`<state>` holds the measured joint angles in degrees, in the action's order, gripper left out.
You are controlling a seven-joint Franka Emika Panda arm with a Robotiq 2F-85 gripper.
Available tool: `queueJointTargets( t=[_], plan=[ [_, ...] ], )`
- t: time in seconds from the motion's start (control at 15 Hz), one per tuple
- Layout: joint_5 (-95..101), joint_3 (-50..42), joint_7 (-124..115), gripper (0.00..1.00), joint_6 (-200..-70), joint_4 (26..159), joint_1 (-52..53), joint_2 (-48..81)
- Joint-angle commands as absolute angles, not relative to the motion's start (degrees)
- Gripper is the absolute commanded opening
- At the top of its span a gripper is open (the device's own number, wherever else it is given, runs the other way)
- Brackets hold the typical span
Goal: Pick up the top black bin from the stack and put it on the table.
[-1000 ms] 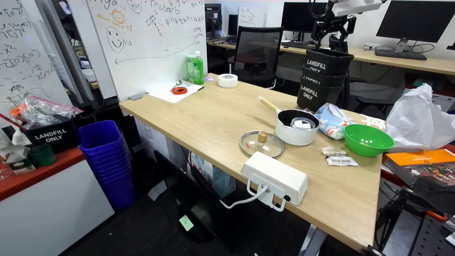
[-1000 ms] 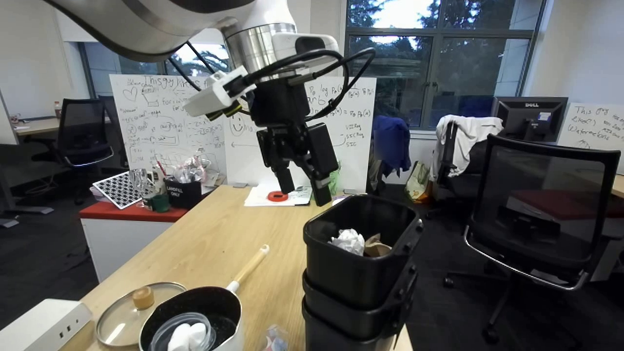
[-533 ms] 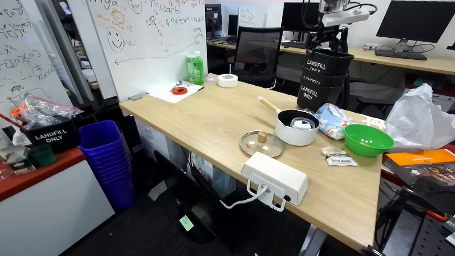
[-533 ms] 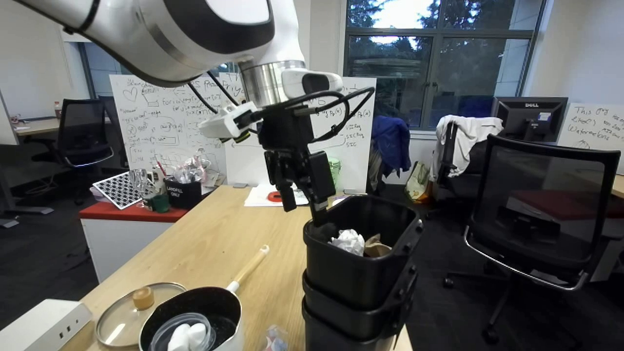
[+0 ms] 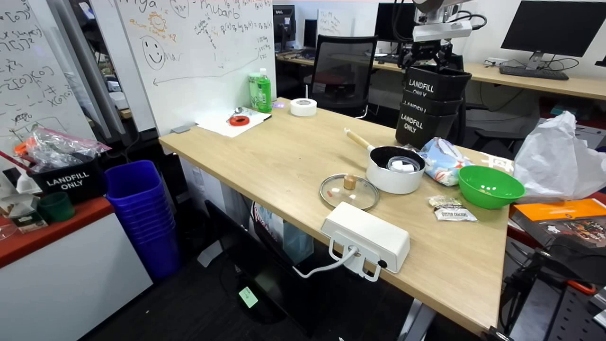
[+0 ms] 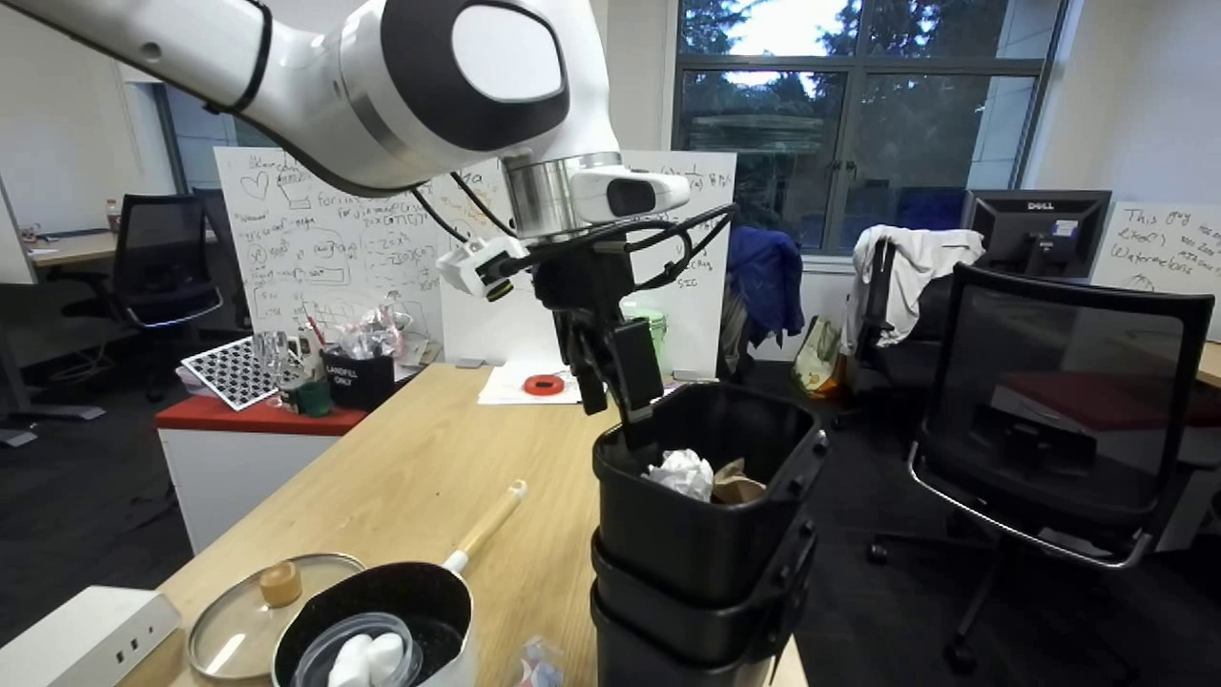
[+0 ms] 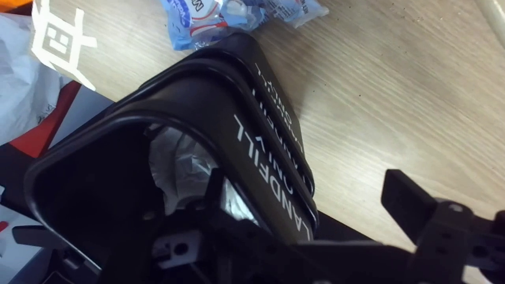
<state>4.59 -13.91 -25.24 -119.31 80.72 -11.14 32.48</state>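
The top black bin [image 5: 440, 84] with white LANDFILL lettering sits nested in the stack [image 5: 419, 129] of black bins. The stack stands at the edge of the table [image 5: 293, 147]. Crumpled white and brown paper lies inside the top bin [image 6: 696, 544]. My gripper [image 6: 615, 416] is open and points down at the bin's rim. In the wrist view, my gripper [image 7: 307, 189] straddles the lettered wall of the top bin [image 7: 260, 165]. One finger [image 7: 215, 187] is inside the bin and the other finger [image 7: 408, 205] is outside, well apart from the wall.
A white saucepan [image 5: 395, 177], a blue snack bag [image 5: 445, 161] and a green bowl [image 5: 490, 187] stand near the stack. A glass lid [image 5: 349, 192] and white power box [image 5: 364, 234] are at the table's long edge. An office chair [image 6: 1059, 410] stands beside the table.
My gripper has come down from above the stack and shifted slightly, so that one finger has gone inside the top bin's rim. The bins have not moved.
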Motion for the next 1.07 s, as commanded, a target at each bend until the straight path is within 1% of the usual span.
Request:
queueJointTargets(
  t=[0.0,0.07,0.2,0.33,0.4,0.47,0.67,0.73,0.8,1.0],
  plan=[
    [3.8,-15.2,-29.0,0.96,-115.2,75.6,-11.3,35.4],
    [3.9,-15.6,-30.1,0.97,-114.9,74.8,-11.2,35.9],
    [3.7,-16.0,-32.0,0.96,-113.9,73.2,-11.4,36.9],
    [3.6,-16.2,-33.5,0.71,-113.2,71.9,-11.5,37.7],
    [3.5,-16.2,-34.4,0.68,-112.9,71.2,-11.6,38.1],
    [3.5,-16.2,-35.3,0.61,-112.6,70.6,-11.6,38.5],
    [3.4,-16.1,-37.6,0.38,-111.7,69.0,-11.8,39.6],
    [3.4,-16.2,-38.4,0.33,-111.6,68.4,-11.9,40.0],
    [3.5,-16.3,-39.2,0.24,-111.7,68.0,-11.9,40.3],
    [3.9,-16.6,-41.2,0.04,-111.9,66.6,-12.3,41.1]
  ],
)
